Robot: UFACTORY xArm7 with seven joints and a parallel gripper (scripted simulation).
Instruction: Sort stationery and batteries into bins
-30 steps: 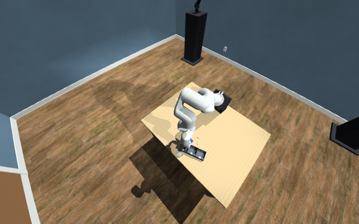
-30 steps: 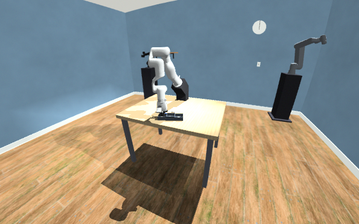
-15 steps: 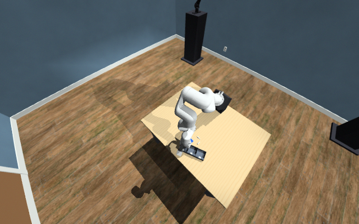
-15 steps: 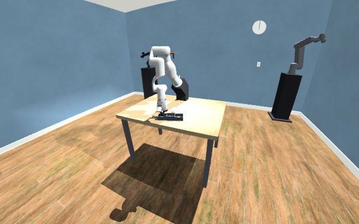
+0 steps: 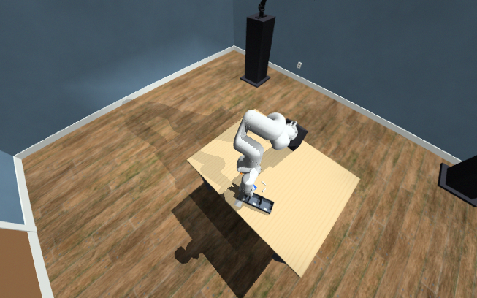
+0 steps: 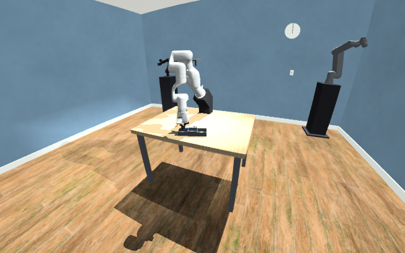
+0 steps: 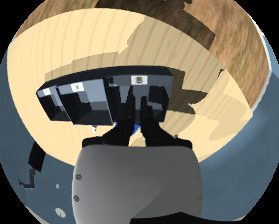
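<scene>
Pincer (image 7: 138,119): narrow, fingers nearly touching. I see nothing between them, so I read it as holding nothing.
Position: I hang just above the near end of the row of bins (image 7: 90,102), fingers pointing down at the rim.
Bins: dark row near the table (image 5: 306,192) edge, standing flat on it, right under my wrist in the top view.
Loose items: two small white pieces (image 5: 264,182) and a blue bit (image 5: 255,185) lie on the table just beside the bins. The pale grey piece (image 5: 238,203) at the end of the row is part of my hand. An orange speck (image 5: 239,172) shows by my forearm.
Step in hand, my guess: between drops, about to go for the next item.
Doing it well: lift straight up so I don't knock the bin wall, open wide before coming down, and centre on one piece only. The white pieces lie close together.
Labels: three white tags (image 7: 78,88) on the bin walls, X and B readable in the wrist view.
Bin contents: not visible from any view.
Item types: too small to tell battery from stationery.
Hidden: my arm covers part of the table behind the bins.
</scene>
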